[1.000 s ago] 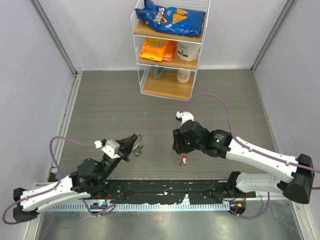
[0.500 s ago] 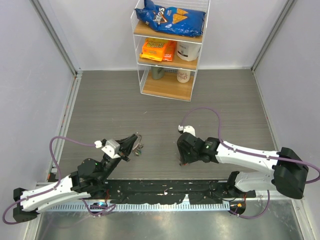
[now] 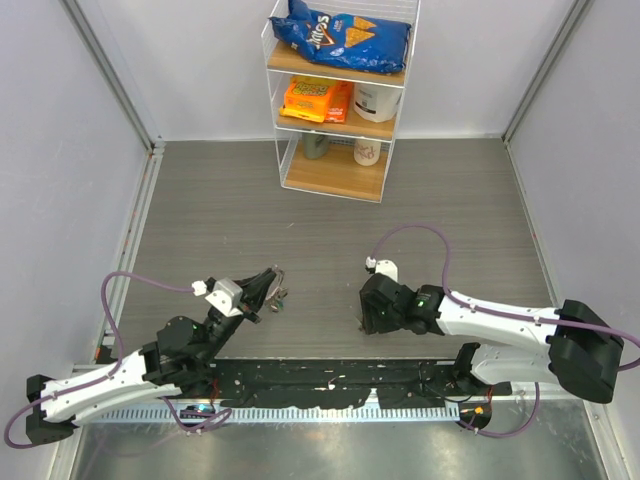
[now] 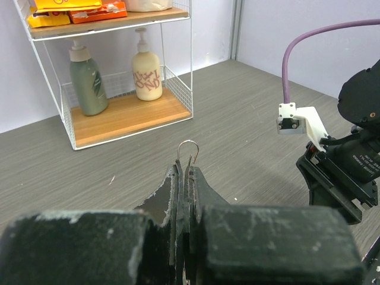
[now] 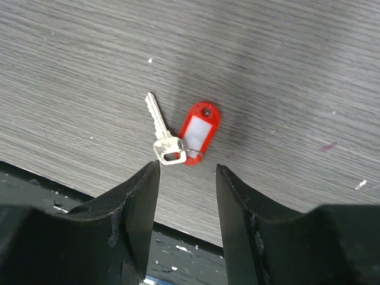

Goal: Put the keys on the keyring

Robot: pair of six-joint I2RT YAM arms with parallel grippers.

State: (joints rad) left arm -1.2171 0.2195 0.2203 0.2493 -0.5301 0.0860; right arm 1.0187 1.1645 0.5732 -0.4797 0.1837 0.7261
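My left gripper (image 3: 271, 287) is shut on the keyring (image 3: 277, 275) and holds it above the table. In the left wrist view the thin silver loop (image 4: 187, 149) stands up out of the closed fingertips of the gripper (image 4: 186, 171). A small coloured key hangs under it (image 3: 280, 298). My right gripper (image 3: 369, 319) is open, low over the table near the front edge. In the right wrist view a silver key (image 5: 161, 130) joined to a red plastic tag (image 5: 199, 132) lies flat just beyond the open gripper (image 5: 187, 172). The top view hides this tag under the gripper.
A white wire shelf rack (image 3: 340, 95) with a chips bag, snack packs and bottles stands at the back; its lower shelf shows in the left wrist view (image 4: 119, 113). A black mat strip (image 3: 330, 382) runs along the near edge. The right arm (image 4: 341, 169) stands right of the ring.
My right gripper has moved toward the near edge and down, now covering the key's red tag in the top view. The left arm has stayed still with the ring.
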